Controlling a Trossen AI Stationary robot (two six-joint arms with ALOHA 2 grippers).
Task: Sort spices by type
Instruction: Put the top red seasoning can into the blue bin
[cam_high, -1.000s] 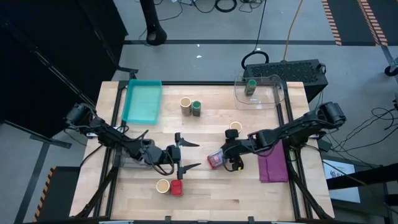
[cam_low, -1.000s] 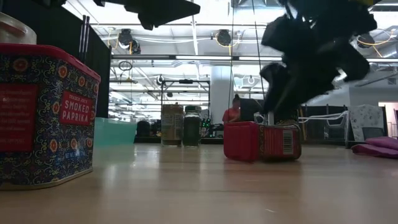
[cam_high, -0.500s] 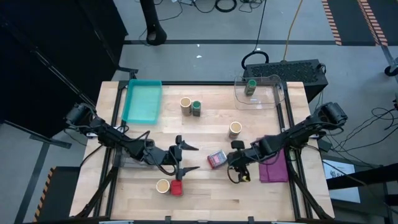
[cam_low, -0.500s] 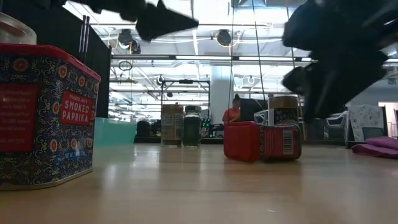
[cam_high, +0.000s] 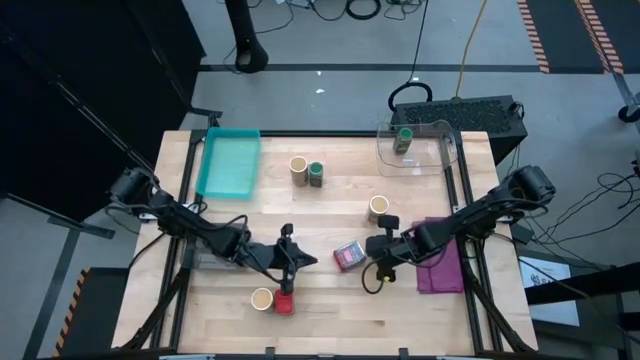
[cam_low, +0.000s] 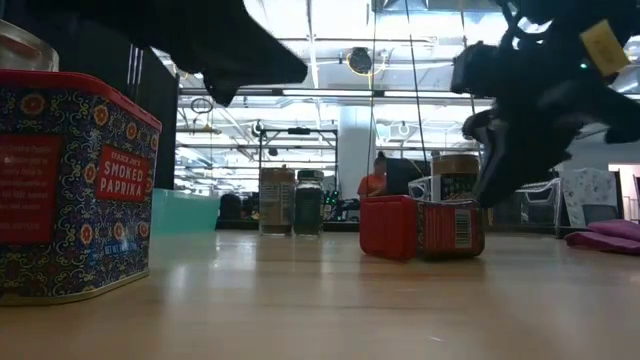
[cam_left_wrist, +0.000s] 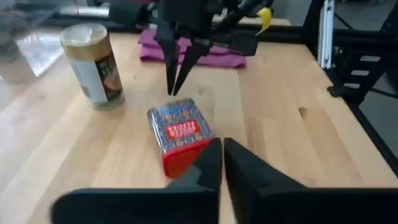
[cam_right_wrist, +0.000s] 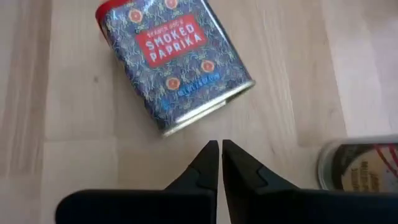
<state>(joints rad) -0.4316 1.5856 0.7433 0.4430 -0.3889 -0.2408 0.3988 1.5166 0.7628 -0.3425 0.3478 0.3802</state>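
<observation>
A smoked paprika tin (cam_high: 347, 257) lies on its side near the table's middle, touching neither gripper. The right gripper (cam_high: 383, 255) hovers just right of it, fingers pressed together. The left gripper (cam_high: 288, 260), fingers also pressed together and empty, hangs left of it, above an upright paprika tin (cam_high: 284, 302) beside a tan jar (cam_high: 262, 298).

A light wooden desk (cam_high: 330, 305) with a dark metal frame stands on a grey floor (cam_high: 330, 40). Black cables (cam_high: 350, 8) lie coiled on that floor beyond the desk, and a yellow cable (cam_high: 468, 45) runs toward a black case (cam_high: 470, 110) at the far edge. Striped hazard tape (cam_high: 535, 35) marks the floor. Across the room, ceiling lights (cam_low: 330, 93) glow over a white pillar (cam_low: 352, 150), and what may be a seated person (cam_low: 375, 180) shows far off.
</observation>
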